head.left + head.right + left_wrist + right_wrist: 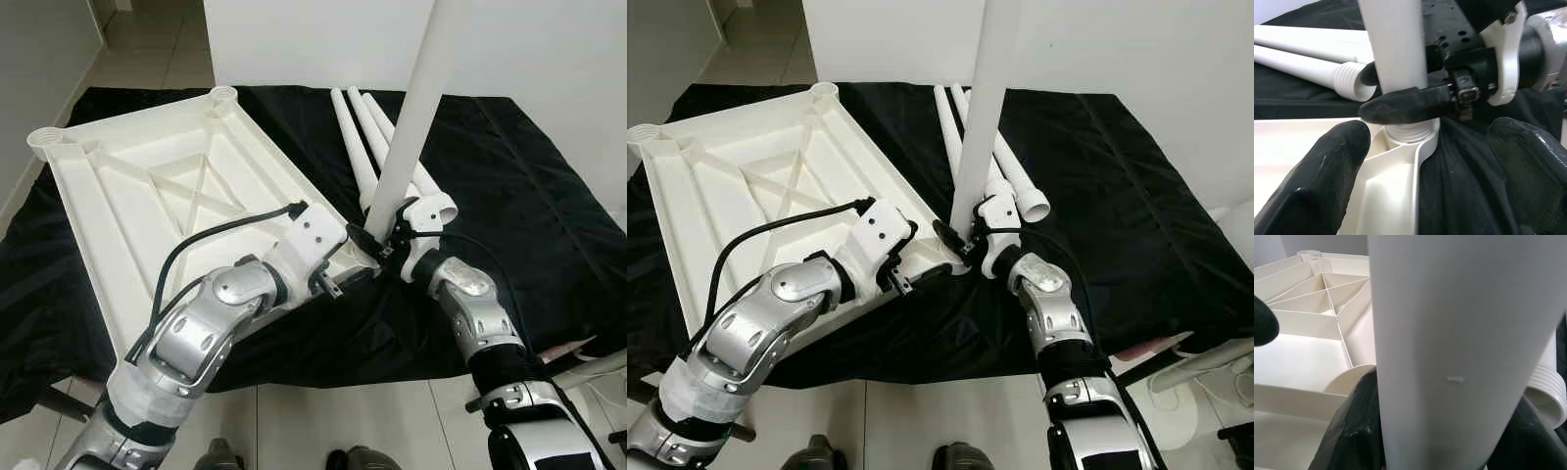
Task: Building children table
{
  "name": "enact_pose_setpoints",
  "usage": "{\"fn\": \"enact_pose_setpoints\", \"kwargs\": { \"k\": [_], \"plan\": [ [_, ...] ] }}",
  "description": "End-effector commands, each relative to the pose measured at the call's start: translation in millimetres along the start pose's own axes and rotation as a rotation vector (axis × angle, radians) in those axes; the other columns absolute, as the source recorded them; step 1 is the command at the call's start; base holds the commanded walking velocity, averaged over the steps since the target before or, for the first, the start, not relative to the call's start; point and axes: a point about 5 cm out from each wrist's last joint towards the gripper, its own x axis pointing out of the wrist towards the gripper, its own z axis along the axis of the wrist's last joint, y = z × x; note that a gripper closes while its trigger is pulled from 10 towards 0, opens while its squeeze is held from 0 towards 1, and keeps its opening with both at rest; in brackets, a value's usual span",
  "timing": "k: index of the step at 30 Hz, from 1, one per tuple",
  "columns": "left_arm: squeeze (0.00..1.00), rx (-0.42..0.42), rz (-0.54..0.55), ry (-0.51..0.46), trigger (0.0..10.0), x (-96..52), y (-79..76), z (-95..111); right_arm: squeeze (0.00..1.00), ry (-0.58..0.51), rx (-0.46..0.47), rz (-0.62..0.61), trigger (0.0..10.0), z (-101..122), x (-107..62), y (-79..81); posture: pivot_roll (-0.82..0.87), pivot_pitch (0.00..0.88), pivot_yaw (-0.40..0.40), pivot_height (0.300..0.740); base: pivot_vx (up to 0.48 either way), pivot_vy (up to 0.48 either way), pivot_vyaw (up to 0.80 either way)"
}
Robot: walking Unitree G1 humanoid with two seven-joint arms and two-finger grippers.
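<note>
A white plastic tabletop (pixel 147 186) lies upside down on a black cloth, ribs facing up. One white table leg (pixel 416 108) stands upright with its threaded end (pixel 1410 132) in the socket at the tabletop's near right corner. My right gripper (pixel 377 240) is shut on this leg just above the socket; its fingers (pixel 1356 431) clasp the tube (pixel 1459 357). My left gripper (pixel 338 279) is open at the same corner, its fingers (pixel 1327 181) spread either side of the tabletop's rim, touching nothing that I can see.
Three loose white legs (pixel 358 127) lie side by side on the cloth behind the upright leg. The black cloth (pixel 529 196) covers a low surface against a white wall. Tiled floor runs along the near edge, and a white stand (pixel 1205 362) sits at the near right.
</note>
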Motion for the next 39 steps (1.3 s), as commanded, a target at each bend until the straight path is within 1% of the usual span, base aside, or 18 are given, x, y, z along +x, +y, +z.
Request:
{"fn": "enact_pose_setpoints", "kwargs": {
  "k": [1, 5, 6, 7, 10, 14, 17, 20, 22, 23, 25, 27, 28, 31, 36, 37, 38, 39],
  "plan": [
    [0.0, 0.007, -0.01, -0.003, 10.0, 0.2, -0.9, 1, 0.0, 0.025, -0.003, 0.024, 0.0, -6, 0.0, 4.1, 0.01, 0.047, -0.013, 0.74, 0.0, 0.0, 0.0],
    [0.0, 0.006, -0.009, -0.001, 10.0, -0.1, -1.1, 1, 0.0, 0.024, 0.011, 0.028, 0.0, -8, -0.2, 6.7, 0.01, 0.047, -0.013, 0.74, 0.0, 0.0, 0.0],
    [0.0, 0.006, -0.006, 0.002, 10.0, -0.7, -0.3, 0, 0.0, 0.022, 0.034, 0.027, 0.7, -10, -0.5, 8.6, 0.01, 0.051, -0.014, 0.74, 0.0, 0.0, 0.0],
    [0.0, 0.005, -0.003, 0.002, 10.0, -1.1, 0.7, 0, 0.0, 0.019, 0.05, 0.018, 10.0, -11, -1.0, 9.9, 0.01, 0.05, -0.013, 0.74, 0.0, 0.0, 0.0],
    [0.0, -0.005, 0.013, -0.007, 10.0, 0.3, 3.8, 1, 0.0, 0.037, 0.099, -0.101, 10.0, -14, -2.1, 8.5, -0.01, 0.048, -0.015, 0.74, 0.0, 0.0, 0.0],
    [0.0, -0.023, 0.027, -0.037, 10.0, 2.0, 5.0, 4, 0.0, 0.096, 0.097, -0.253, 10.0, -19, -2.2, 6.7, -0.01, 0.043, -0.017, 0.74, 0.0, 0.0, 0.0],
    [0.0, -0.023, 0.062, -0.033, 10.0, 2.2, 9.4, 1, 0.0, 0.122, 0.145, -0.406, 10.0, -22, -3.0, 12.3, -0.02, 0.037, -0.031, 0.74, 0.0, 0.0, 0.0],
    [0.0, -0.021, 0.07, -0.027, 10.0, 2.3, 10.8, -1, 0.0, 0.129, 0.158, -0.443, 10.0, -23, -3.2, 13.3, -0.02, 0.034, -0.03, 0.74, 0.0, 0.0, 0.0],
    [0.0, -0.032, 0.101, -0.021, 10.0, 1.9, 14.8, -3, 0.0, 0.136, 0.195, -0.545, 10.0, -25, -4.2, 18.7, -0.02, 0.032, -0.033, 0.74, 0.0, 0.0, 0.0],
    [0.0, -0.032, 0.101, -0.021, 10.0, 1.9, 14.8, -3, 0.0, 0.136, 0.195, -0.545, 10.0, -25, -4.2, 18.7, -0.02, 0.032, -0.033, 0.74, 0.0, 0.0, 0.0],
    [0.0, -0.037, 0.119, -0.016, 10.0, -0.4, 17.2, -6, 0.0, 0.125, 0.214, -0.697, 10.0, -24, -6.4, 28.0, -0.04, 0.031, -0.034, 0.74, 0.0, 0.0, 0.0],
    [0.0, -0.036, 0.123, -0.015, 10.0, -1.1, 17.9, -7, 0.0, 0.107, 0.218, -0.715, 10.0, -22, -5.1, 36.3, -0.04, 0.03, -0.036, 0.74, 0.0, 0.0, 0.0],
    [0.0, -0.036, 0.125, -0.015, 10.0, -1.0, 18.4, -8, 0.0, 0.084, 0.232, -0.694, 10.0, -18, -1.8, 45.4, -0.05, 0.026, -0.03, 0.74, 0.0, 0.0, 0.0],
    [0.0, -0.041, 0.124, -0.021, 10.0, 0.2, 18.2, -8, 0.0, 0.035, 0.225, -0.64, 10.0, -8, 2.0, 55.2, -0.06, 0.021, -0.024, 0.74, 0.0, 0.0, 0.0],
    [0.0, -0.035, 0.122, -0.027, 10.0, 0.9, 18.0, -8, 0.0, 0.008, 0.232, -0.646, 10.0, -3, 0.6, 53.4, -0.05, 0.016, -0.029, 0.74, 0.0, 0.0, 0.0],
    [0.0, -0.029, 0.123, -0.029, 10.0, 1.1, 18.4, -7, 0.18, 0.001, 0.241, -0.66, 10.0, -2, -0.7, 50.7, -0.05, 0.015, -0.028, 0.74, 0.0, 0.0, 0.0],
    [0.0, -0.029, 0.123, -0.029, 10.0, 1.1, 18.4, -7, 0.18, 0.001, 0.241, -0.66, 10.0, -2, -0.7, 50.7, -0.05, 0.015, -0.028, 0.74, 0.0, 0.0, 0.0],
    [0.0, -0.024, 0.125, -0.03, 10.0, 0.2, 18.7, -8, 1.0, -0.017, 0.255, -0.661, 10.0, -1, -3.5, 46.5, -0.05, 0.012, -0.027, 0.74, 0.0, 0.0, 0.0]
  ]
}}
